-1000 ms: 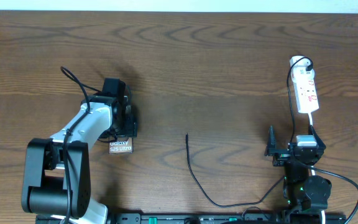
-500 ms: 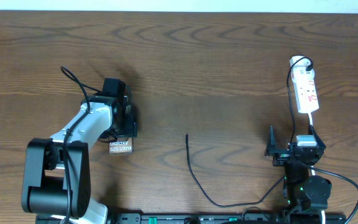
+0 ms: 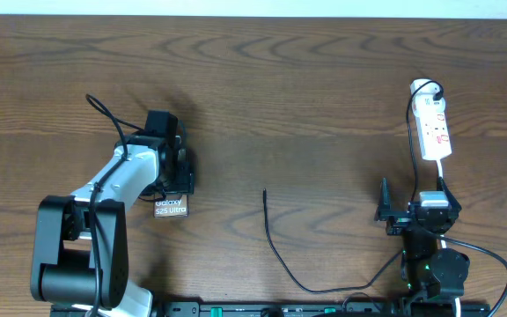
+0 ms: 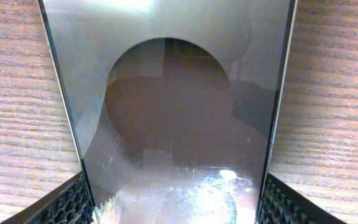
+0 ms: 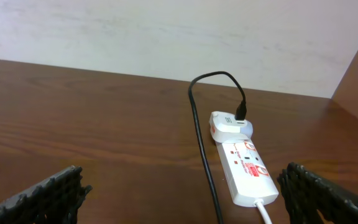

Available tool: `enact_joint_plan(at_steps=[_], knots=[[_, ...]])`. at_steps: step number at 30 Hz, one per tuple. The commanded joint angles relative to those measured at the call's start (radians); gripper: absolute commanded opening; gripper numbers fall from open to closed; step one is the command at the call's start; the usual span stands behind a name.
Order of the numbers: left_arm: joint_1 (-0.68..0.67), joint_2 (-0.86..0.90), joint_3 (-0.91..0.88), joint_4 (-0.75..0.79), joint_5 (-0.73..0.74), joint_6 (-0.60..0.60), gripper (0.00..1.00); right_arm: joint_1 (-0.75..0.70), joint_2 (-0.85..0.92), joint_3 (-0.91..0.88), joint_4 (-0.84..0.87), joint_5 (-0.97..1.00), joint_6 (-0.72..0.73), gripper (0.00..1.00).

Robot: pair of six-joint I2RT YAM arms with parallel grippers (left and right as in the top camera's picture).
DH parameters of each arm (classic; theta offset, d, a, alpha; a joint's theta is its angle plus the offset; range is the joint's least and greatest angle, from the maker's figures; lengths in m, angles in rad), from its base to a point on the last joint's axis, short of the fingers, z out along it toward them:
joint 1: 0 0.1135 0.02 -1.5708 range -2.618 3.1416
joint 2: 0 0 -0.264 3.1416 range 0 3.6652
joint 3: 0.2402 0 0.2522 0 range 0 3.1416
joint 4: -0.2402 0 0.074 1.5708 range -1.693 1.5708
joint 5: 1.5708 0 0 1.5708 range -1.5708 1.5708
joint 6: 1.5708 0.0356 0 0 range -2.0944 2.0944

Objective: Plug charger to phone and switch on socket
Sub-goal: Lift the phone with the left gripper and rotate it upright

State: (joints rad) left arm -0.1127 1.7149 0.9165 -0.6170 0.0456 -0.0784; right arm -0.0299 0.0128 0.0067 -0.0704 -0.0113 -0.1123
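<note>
The phone lies flat at the table's left, its white lettering showing at the near end. My left gripper is down over its far part. In the left wrist view the glossy phone fills the space between the pads, and both pads lie against its long edges; my left gripper is shut on it. The charger's plug tip lies loose mid-table, and its black cable curves toward the near right. The white socket lies at the far right. My right gripper hangs open just before the socket.
A white adapter sits plugged into the socket's far end, with the black cable looping out of it and running past the strip's left side. The socket's white cord leads toward the right arm's base.
</note>
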Motion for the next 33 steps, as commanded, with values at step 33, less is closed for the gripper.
enact_joint_plan(at_steps=[33], knots=[[0.0,-0.393,0.147,-0.04,0.298,-0.309,0.07,0.005,0.0,-0.002,-0.004,-0.006,0.007,0.99]])
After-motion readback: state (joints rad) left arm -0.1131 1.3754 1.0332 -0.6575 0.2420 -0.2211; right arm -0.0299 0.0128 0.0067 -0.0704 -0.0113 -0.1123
